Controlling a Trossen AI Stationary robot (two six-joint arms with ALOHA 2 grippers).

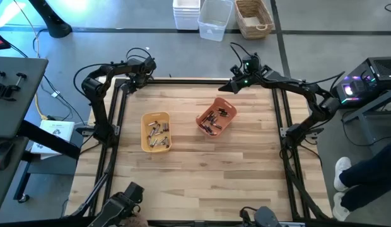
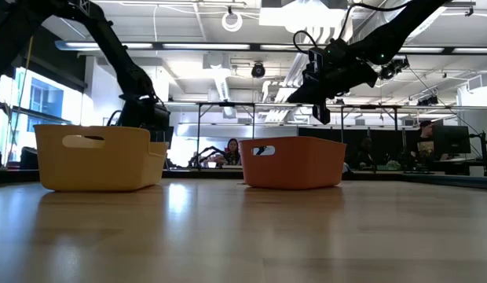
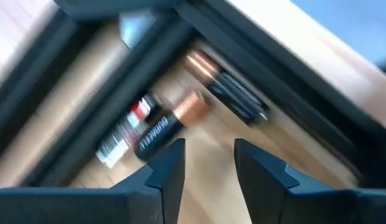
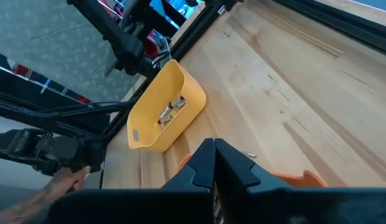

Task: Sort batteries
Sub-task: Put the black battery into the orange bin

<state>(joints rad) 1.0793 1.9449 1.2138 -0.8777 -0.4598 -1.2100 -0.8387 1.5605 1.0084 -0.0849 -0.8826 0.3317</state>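
Copper-capped batteries [image 3: 171, 121] at left wrist frame centre — hard, slick, prone to rolling; best pinched mid-barrel. Left gripper [image 3: 208, 163] parted, empty; right gripper [image 4: 215, 163] clenched, empty.

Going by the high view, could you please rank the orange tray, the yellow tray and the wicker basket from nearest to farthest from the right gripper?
From the right gripper:
1. Orange tray, on the table just before it.
2. Yellow tray, toward the left arm's side.
3. Wicker basket, off the table, on the floor beyond.
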